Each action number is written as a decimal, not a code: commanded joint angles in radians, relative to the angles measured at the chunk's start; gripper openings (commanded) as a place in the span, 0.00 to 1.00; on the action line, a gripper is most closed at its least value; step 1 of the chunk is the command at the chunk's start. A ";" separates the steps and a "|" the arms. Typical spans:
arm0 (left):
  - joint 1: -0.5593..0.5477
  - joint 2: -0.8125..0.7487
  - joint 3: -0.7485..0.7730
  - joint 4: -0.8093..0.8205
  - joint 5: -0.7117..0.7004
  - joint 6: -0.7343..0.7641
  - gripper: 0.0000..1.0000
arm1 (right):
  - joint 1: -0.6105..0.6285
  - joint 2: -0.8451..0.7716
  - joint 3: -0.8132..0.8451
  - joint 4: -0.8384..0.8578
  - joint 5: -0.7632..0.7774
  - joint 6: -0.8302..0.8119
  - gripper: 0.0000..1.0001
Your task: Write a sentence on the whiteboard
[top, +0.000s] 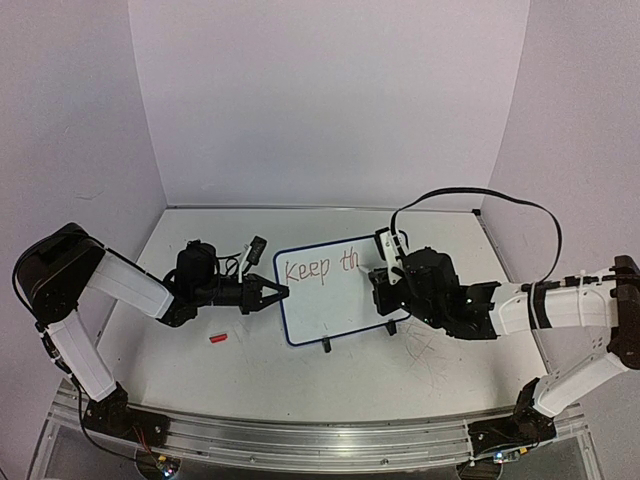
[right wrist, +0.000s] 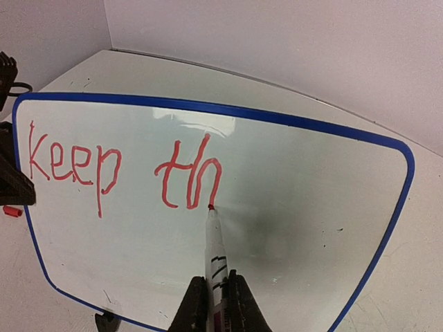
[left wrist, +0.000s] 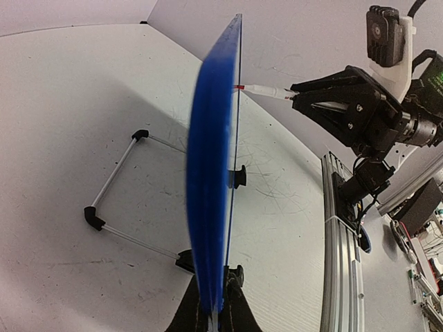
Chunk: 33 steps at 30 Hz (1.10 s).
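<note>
**Whiteboard held at its left edge, marker tip on the second word**

At the left of the worktop [top: 150,350], the left arm is stretched toward the middle. A small red cap [top: 218,339] lies near of it, apart from everything else. The left fingers [top: 272,293] are clenched on the left edge of the whiteboard [top: 335,305]; in the left wrist view the board is seen edge-on, its blue rim pinched between the two fingers. A wire stand [left wrist: 116,181] with black corner pieces lies on the worktop on the side of the board away from the marker.

The whiteboard stands at the middle of the worktop, between the two arms, with its two black clip feet [top: 325,346] at its near edge. The sentence [right wrist: 118,169] is unfinished: "Keep th" is written in red along the upper part of the board, and the rest of the surface is blank.

At the right, a white marker [right wrist: 214,252] is grasped by the right fingers [right wrist: 199,308], which are closed around its barrel. Its red tip touches the board at the foot of the "h". The right arm reaches in from the right side of the worktop, with a black cable looped above it.
</note>
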<state>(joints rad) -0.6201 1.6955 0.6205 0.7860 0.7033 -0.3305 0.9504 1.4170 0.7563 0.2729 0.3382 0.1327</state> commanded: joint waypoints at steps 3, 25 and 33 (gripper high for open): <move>0.006 0.009 0.010 -0.062 -0.080 0.055 0.00 | -0.003 -0.035 0.015 0.002 -0.013 -0.006 0.00; 0.006 -0.006 0.008 -0.073 -0.081 0.061 0.00 | -0.056 -0.053 0.023 0.037 -0.109 -0.032 0.00; 0.006 -0.008 0.009 -0.075 -0.082 0.063 0.00 | -0.056 -0.033 0.024 0.033 -0.089 -0.022 0.00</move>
<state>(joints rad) -0.6201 1.6951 0.6205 0.7844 0.7059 -0.3138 0.8936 1.3657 0.7563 0.2836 0.2335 0.1089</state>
